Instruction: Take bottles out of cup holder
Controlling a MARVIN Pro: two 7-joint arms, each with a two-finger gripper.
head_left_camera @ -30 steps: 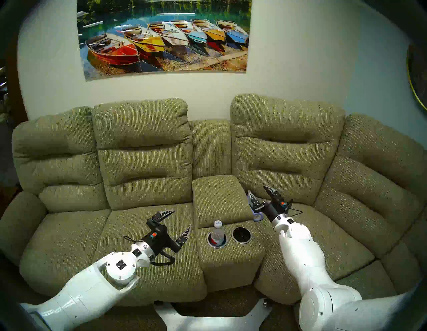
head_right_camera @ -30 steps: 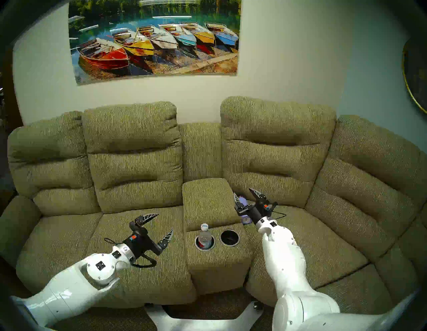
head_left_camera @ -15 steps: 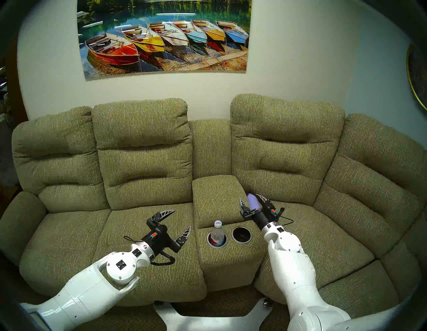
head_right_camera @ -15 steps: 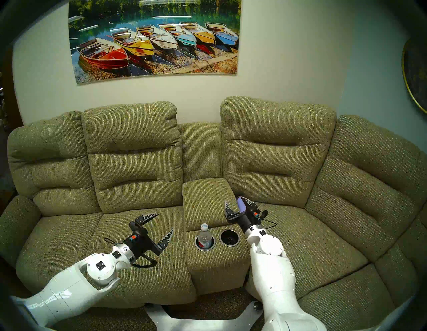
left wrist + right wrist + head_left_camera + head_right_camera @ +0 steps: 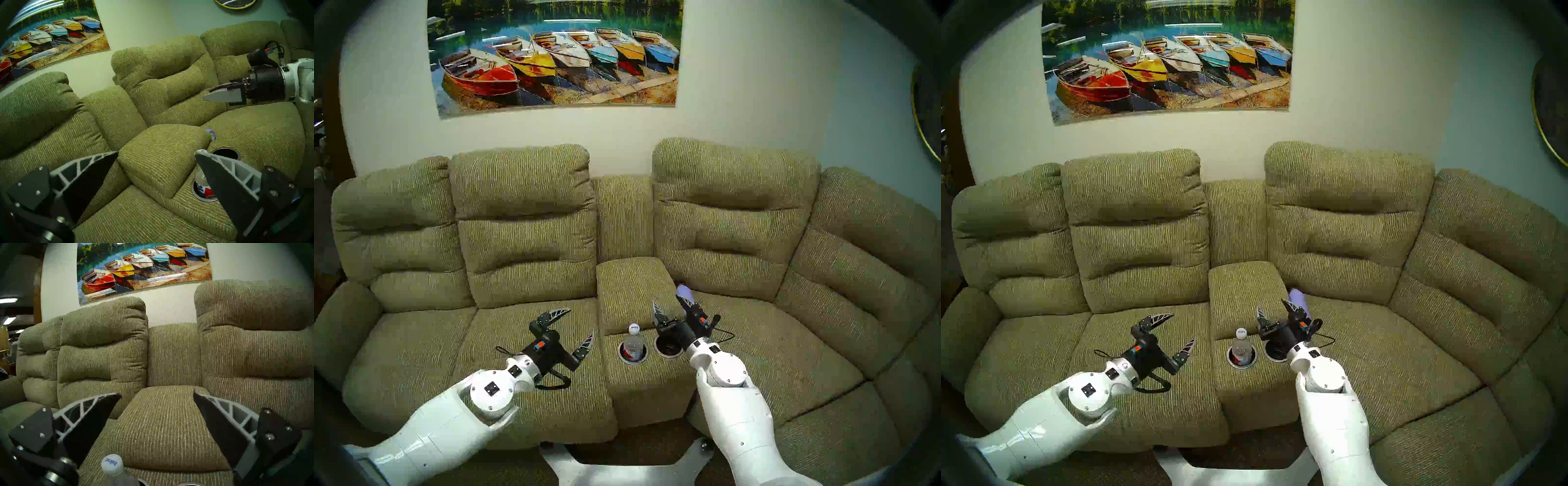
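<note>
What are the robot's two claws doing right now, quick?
Left gripper: open, holding nothing, hovering over the seat beside the clear water bottle.
Right gripper: open, holding nothing; the lavender flask lies on the sofa behind it.

olive ribbed sofa [image 5: 524, 217], lavender flask [image 5: 684, 292]

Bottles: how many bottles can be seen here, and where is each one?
2. The clear water bottle stands in the left well of the cup holder. The lavender flask lies on the seat right of the console, partly hidden.
</note>
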